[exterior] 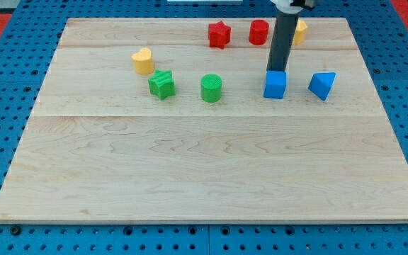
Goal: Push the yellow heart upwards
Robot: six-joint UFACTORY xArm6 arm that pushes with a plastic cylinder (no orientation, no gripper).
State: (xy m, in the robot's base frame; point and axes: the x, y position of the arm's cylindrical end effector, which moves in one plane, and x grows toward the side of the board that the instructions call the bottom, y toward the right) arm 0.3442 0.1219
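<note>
On the pale wooden board [190, 177], grained and seamed in planks, we see the yellow heart [143, 61] at upper left, just above the green star [161, 85]. Our rod carries no jaws; my tip [275, 71] meets the blue cube [275, 85] from above, well apart from the heart.

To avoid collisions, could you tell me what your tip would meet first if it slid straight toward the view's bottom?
The blue cube: my tip sits just above it in the view, seemingly touching it, though depth is unclear.
</note>
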